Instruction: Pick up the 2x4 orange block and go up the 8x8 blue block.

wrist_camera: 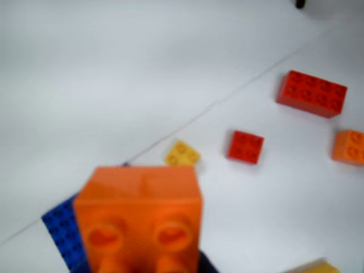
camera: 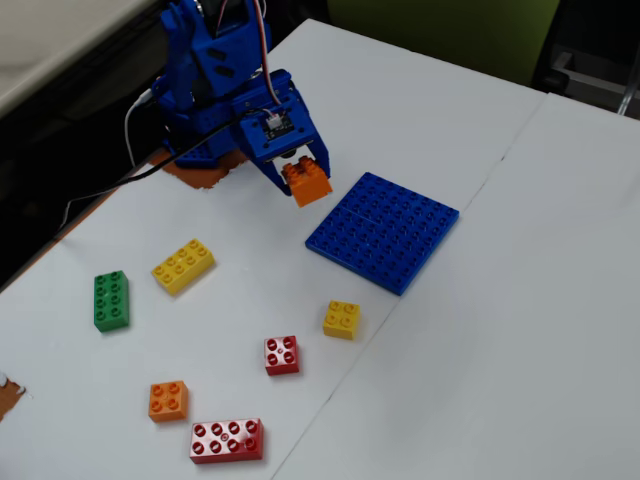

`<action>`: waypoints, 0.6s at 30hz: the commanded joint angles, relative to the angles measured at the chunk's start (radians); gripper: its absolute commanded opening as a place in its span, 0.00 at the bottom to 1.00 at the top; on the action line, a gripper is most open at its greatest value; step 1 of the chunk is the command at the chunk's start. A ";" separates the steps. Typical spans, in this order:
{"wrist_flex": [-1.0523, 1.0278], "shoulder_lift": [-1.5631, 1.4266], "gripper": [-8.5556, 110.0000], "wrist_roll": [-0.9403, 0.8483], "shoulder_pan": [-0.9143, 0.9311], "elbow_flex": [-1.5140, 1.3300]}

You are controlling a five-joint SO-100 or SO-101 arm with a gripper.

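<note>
My gripper (camera: 305, 182) is shut on the 2x4 orange block (camera: 307, 184) and holds it off the table, just left of the 8x8 blue block (camera: 383, 230) in the fixed view. In the wrist view the orange block (wrist_camera: 139, 213) fills the bottom centre, studs toward the camera, and hides my fingers. A corner of the blue baseplate (wrist_camera: 61, 227) shows below and left of it. The baseplate lies flat on the white table with nothing on it.
Loose bricks lie in front of the plate: yellow 2x4 (camera: 183, 265), green 2x4 (camera: 110, 300), yellow 2x2 (camera: 342, 319), red 2x2 (camera: 282, 355), small orange 2x2 (camera: 168, 400), red 2x4 (camera: 227, 440). A seam between two table tops runs along one edge of the plate.
</note>
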State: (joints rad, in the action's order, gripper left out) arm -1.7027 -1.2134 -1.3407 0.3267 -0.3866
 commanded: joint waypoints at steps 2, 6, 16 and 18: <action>0.037 -0.057 0.07 -0.006 -0.086 -0.015; 0.054 -0.043 0.07 -0.006 -0.160 -0.017; 0.086 0.067 0.07 -0.100 -0.290 -0.028; 0.103 0.097 0.07 -0.115 -0.308 -0.028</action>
State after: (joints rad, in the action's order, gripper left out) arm -1.6322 -1.1244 -1.4281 0.0506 -0.4172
